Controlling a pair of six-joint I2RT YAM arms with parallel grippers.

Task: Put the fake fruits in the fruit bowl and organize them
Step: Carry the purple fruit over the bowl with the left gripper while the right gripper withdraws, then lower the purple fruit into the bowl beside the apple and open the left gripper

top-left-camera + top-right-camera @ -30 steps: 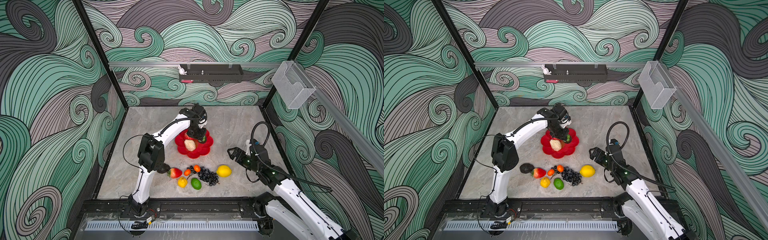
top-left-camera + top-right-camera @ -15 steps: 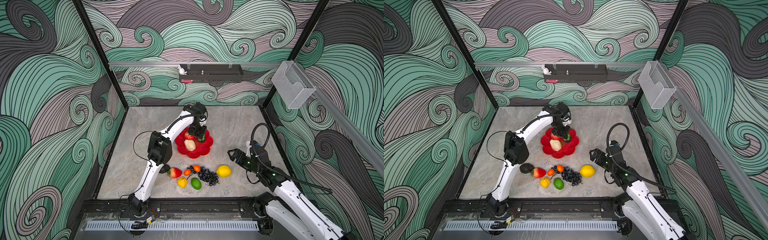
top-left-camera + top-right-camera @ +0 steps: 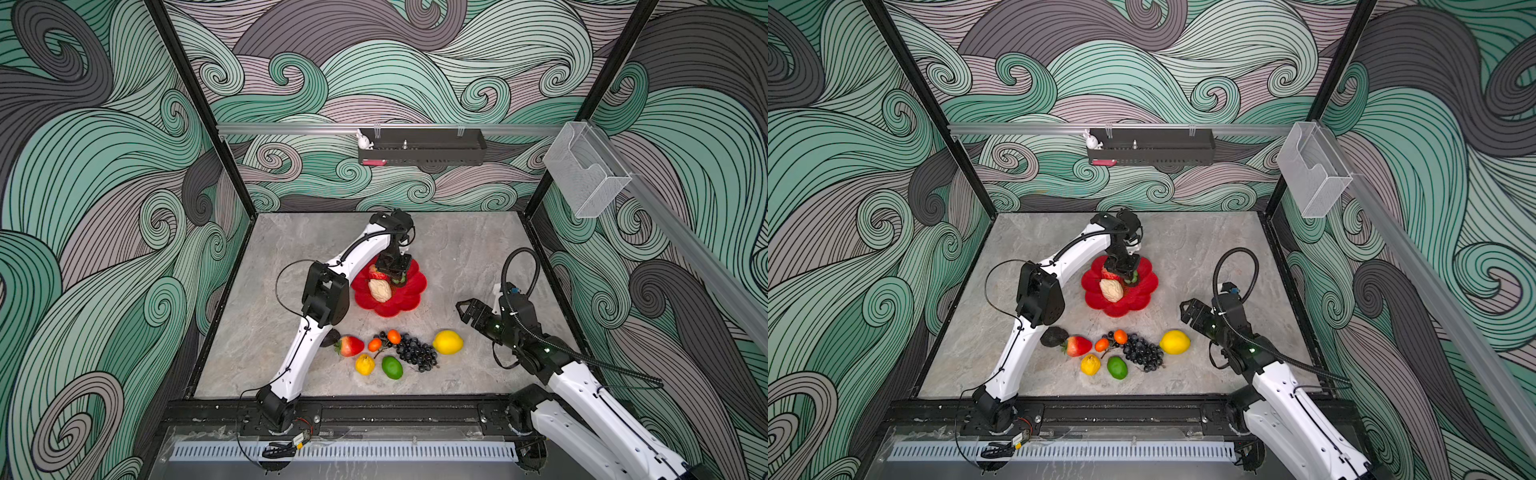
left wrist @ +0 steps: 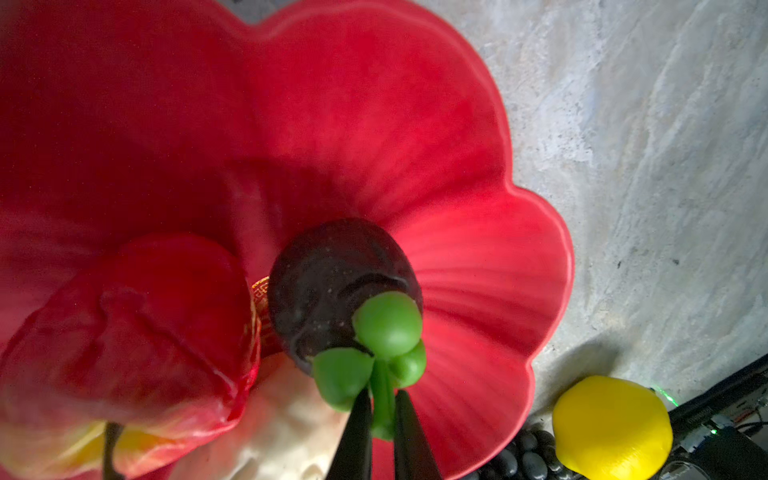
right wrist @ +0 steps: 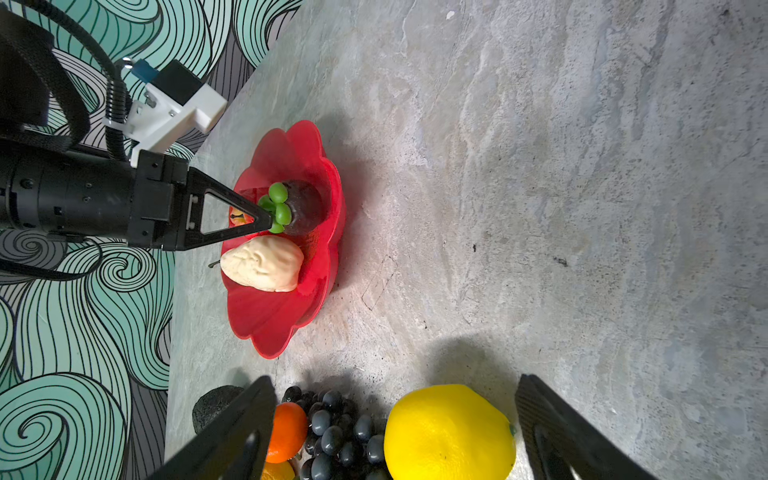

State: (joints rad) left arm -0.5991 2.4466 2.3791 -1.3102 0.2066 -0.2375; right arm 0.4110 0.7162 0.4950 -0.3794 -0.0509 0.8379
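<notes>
Risky one here; only a thin green stalk (image 4: 383, 411) pinched, so could swivel or slip out sideways under the weight of the dark fruit (image 4: 332, 282); released too high, likely to roll down the sloped petal of the fruit bowl (image 3: 409, 305) and over the scalloped rim, or knock into the red fruit (image 4: 137, 328) and the cream fruit (image 5: 262, 264) already inside; opened too little, might drag the stalk back up on retreat; worth lowering until settled before letting go.

Fingers of the left gripper (image 4: 382, 397) pressed almost together, nipping that stalk just behind the green lobes (image 4: 388, 324); dark fruit hanging beyond the fingertips, over the bowl's inner slope, beside the red fruit; touching the dish or just clear of it, hard to say.

Over at the right gripper (image 3: 465, 308), spread wide, holding nothing, poised near the lemon (image 3: 448, 342) but apart from it.

Waiting on the table (image 3: 478, 257) in a loose cluster: grapes (image 3: 415, 353), lime (image 3: 392, 367), strawberry (image 3: 351, 345), small oranges (image 3: 394, 336), a small yellow fruit (image 3: 365, 364); all apart from the bowl.
</notes>
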